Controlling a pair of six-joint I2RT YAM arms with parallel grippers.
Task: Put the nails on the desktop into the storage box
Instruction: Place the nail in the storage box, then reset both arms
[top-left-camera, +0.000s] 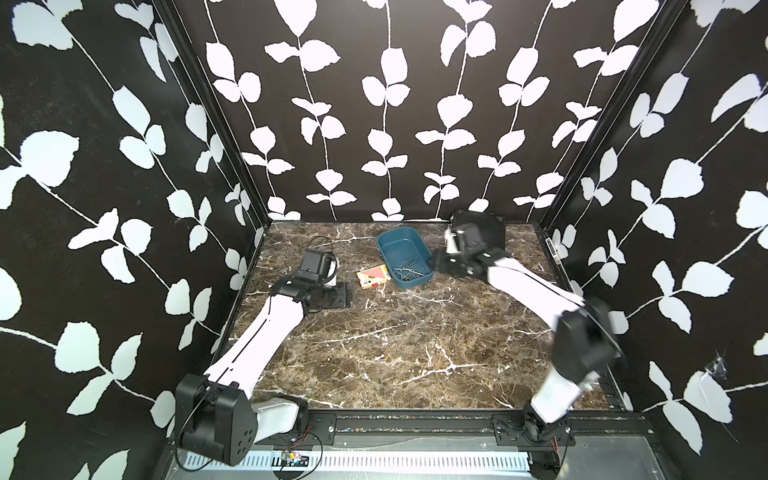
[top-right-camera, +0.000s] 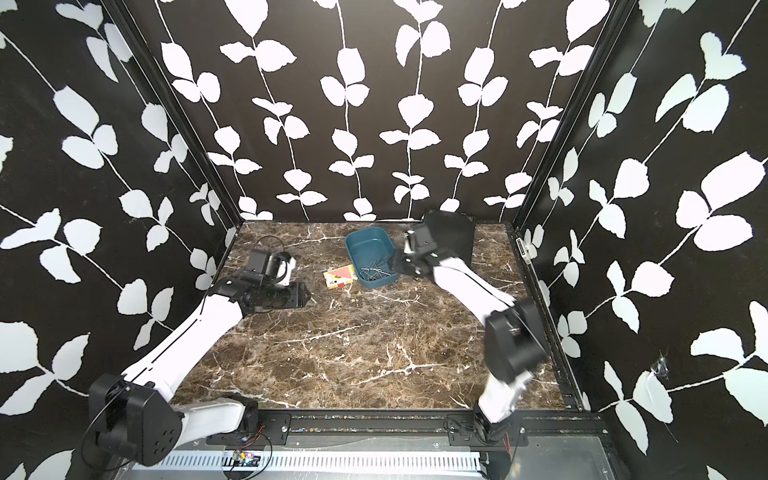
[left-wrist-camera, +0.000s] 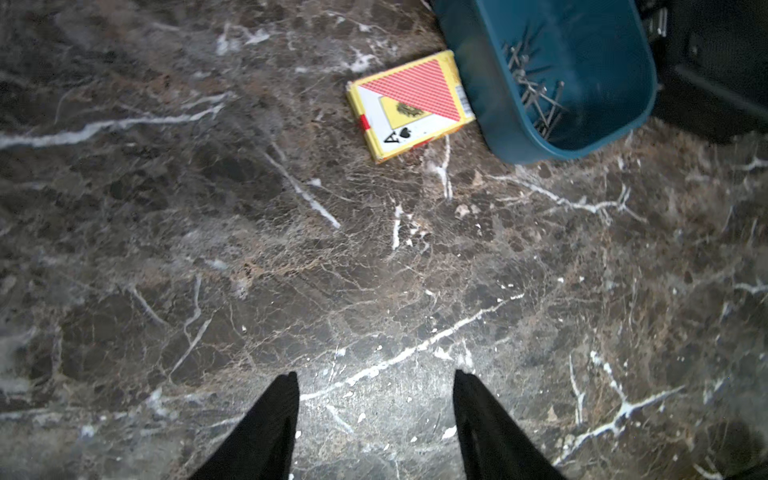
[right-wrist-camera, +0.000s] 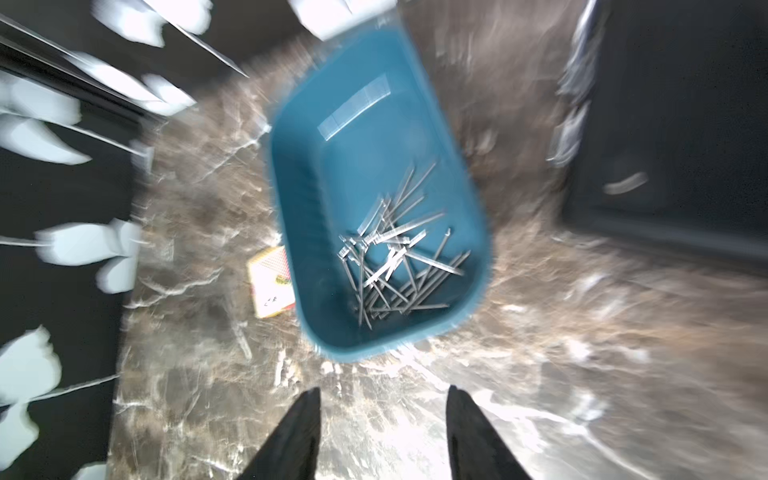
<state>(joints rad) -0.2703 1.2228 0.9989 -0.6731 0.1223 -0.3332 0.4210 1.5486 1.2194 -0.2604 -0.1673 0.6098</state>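
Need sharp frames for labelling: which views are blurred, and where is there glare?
Right wrist view: heavily smeared, the nails streaked in the storage box, glare on the desktop by the right gripper. Left wrist view: mostly sharp, a bright patch by the left gripper, edges dimmer. Both top views: crisp, except the blurred right arm.

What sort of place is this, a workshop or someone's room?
Probably a robot test booth: a left arm and right arm mounted at a marble-patterned desktop, leaf-print walls boxing it in, and a blue tub of nails.
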